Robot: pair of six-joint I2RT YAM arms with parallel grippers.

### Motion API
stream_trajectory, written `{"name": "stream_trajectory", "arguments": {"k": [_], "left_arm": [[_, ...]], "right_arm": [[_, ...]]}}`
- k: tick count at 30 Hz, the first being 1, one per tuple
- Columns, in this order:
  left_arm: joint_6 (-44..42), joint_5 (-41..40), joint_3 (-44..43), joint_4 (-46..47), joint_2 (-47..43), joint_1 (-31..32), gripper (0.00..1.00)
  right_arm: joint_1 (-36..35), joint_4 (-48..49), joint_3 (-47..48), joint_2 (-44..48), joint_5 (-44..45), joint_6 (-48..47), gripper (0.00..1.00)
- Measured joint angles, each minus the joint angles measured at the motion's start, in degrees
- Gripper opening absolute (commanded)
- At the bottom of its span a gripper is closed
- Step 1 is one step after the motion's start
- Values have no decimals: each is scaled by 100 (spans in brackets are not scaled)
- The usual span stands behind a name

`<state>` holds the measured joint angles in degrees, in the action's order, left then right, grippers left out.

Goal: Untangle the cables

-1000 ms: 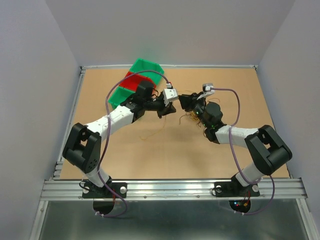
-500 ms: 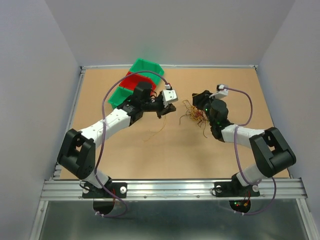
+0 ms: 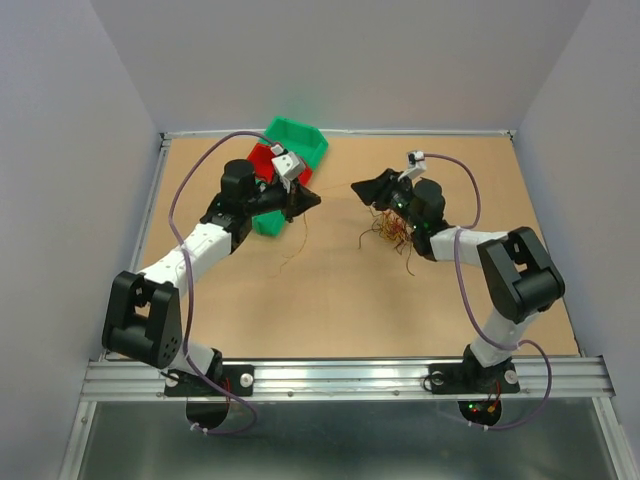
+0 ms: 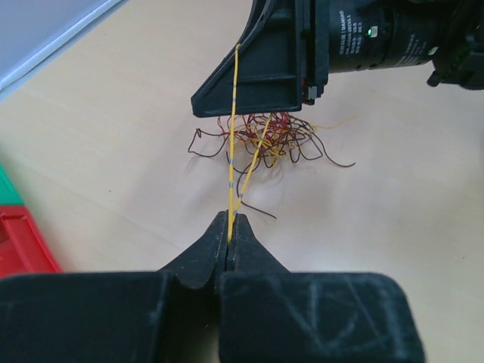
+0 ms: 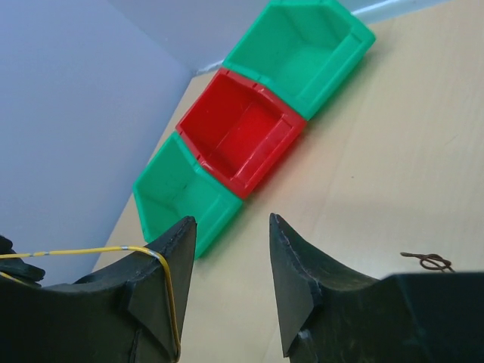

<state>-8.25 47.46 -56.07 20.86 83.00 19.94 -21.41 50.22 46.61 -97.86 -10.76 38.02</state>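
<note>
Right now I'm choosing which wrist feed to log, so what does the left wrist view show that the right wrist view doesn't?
Only the left wrist view: the left claw shut on the yellow cable, and the tangled clump lying on the table. Only the right wrist view: the full row of bins and a stray brown strand. Both: the yellow cable, hooked over one finger of the open right claw.
</note>
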Motion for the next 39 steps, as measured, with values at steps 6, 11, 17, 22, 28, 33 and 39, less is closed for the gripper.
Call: {"name": "stream_trajectory", "arguments": {"k": [6,11,17,22,28,33,39], "left_arm": [[498,-273,295,227,-404,-138,0],[1091,-686,133,245,-509,-402,0],[1755,-1069,-343,380,-509,-616,0],[2155,-1445,-636,444,-444,-667,0],[2428,-1696,-739,636,-299,-721,0],[2500,-1832,-551,997,-289,-732,0],[2470,-2153,-229,1224,-289,-728,0]], "right_arm": [[-70,-339,619,-407,-562,-33,49],[-308,-743,1097,-520,-590,-234,44],[-870,-1338,1862,-815,-293,-678,37],[-1338,-1703,2535,-1165,-125,-1169,37],[-1834,-1786,2968,-1427,-105,-1788,38],[-2004,-1631,2959,-1421,-181,-2269,37],[-2041,-1276,2487,-1226,-516,-2699,38]]}}
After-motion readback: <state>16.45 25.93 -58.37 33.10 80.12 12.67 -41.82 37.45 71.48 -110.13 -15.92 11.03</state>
